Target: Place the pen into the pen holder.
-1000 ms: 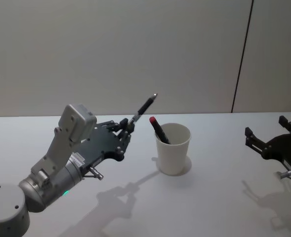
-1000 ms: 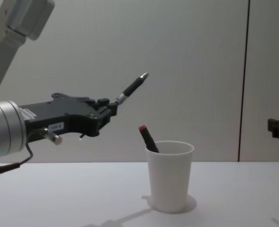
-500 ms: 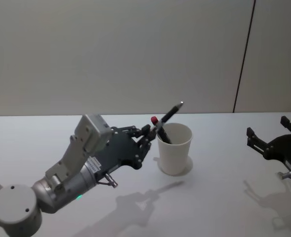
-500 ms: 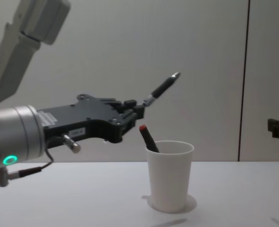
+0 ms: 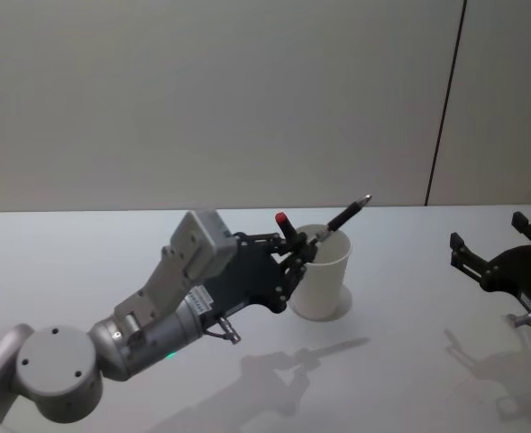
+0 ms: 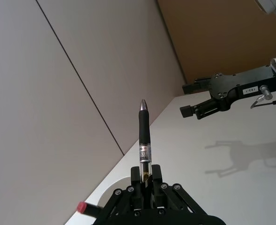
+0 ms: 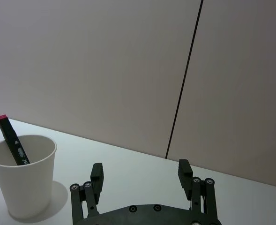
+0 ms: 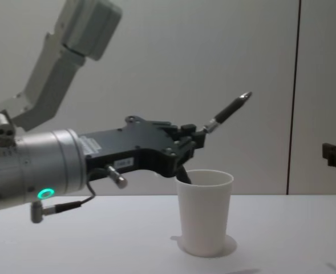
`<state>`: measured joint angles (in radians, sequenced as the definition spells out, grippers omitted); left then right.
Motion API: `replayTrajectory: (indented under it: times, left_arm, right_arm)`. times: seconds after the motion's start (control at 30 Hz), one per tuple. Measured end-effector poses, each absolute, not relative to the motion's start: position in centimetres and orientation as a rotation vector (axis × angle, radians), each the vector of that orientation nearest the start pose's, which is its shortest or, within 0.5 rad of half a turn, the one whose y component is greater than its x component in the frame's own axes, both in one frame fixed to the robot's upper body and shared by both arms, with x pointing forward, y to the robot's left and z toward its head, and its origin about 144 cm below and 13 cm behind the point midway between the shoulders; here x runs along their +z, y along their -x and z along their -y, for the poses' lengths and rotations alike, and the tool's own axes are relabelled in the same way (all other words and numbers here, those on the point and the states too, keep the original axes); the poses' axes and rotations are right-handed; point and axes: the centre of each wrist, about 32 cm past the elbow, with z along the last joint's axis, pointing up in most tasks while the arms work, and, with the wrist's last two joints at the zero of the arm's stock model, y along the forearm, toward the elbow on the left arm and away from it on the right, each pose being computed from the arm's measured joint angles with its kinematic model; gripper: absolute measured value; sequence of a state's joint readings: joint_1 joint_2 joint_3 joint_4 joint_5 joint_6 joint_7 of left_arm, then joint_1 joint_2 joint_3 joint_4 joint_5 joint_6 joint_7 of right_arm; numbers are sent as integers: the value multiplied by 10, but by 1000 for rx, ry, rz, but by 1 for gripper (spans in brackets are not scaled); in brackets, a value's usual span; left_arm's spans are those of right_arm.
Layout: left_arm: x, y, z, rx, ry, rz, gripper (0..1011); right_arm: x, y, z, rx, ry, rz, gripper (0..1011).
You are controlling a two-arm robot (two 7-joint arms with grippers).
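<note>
My left gripper (image 5: 308, 253) is clamped on the lower end of the pen (image 5: 346, 218), its two fingers pressed together on the barrel just under the silver band, as the left wrist view shows with the pen (image 6: 144, 131) standing straight out of the left gripper (image 6: 146, 180). The pen is slim and black with a pointed metal tip, and I hold it tilted, the tip aimed up and towards my right. In the chest view the left gripper (image 8: 199, 134) hangs just above the left side of the rim of the pen holder (image 8: 205, 211), and the pen (image 8: 229, 110) slants over the open mouth, wholly above the rim and not yet inside. The pen holder (image 5: 324, 280) is a plain white paper cup standing upright on the white table (image 5: 409, 361), near the middle and in front of the pale wall. A black marker with a red cap (image 5: 286, 227) already leans inside it against the left side, its cap sticking up past the rim close to my fingers. My right gripper (image 5: 486, 233) sits low over the table at the far right, well apart from the cup, its fingers spread wide with nothing between them. In the right wrist view that right gripper (image 7: 140, 168) faces the bare wall and empty table, with the pen holder (image 7: 20, 183) off at the left edge.
</note>
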<state>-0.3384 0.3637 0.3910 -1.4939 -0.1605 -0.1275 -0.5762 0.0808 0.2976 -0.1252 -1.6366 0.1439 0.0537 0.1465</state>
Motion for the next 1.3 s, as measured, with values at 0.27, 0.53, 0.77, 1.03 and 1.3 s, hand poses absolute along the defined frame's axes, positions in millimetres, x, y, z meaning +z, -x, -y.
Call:
replayTrajectory:
  times: [0.27,0.53,0.77,1.03,1.3]
  left_arm:
    - [1215,-537,-214,624,-87,372,148]
    - [1215,-544,-200,606,-88,366,148]
    - [1215,-549,-191,596,-89,364,148]
    - [1217,-554,-182,589,-94,363,148]
    - [1217,-557,-177,588,-96,363,148]
  right_arm:
    - [1190,-478,270,-1294,84,163,1002]
    - [1190,-478,270,-1294,84,163,1002]
    - [1190,-478,270,-1294,84,163,1002]
    - [1190,-478,270,-1294,84,163,1002]
    - [1190,-478,270,-1294,84,163,1002]
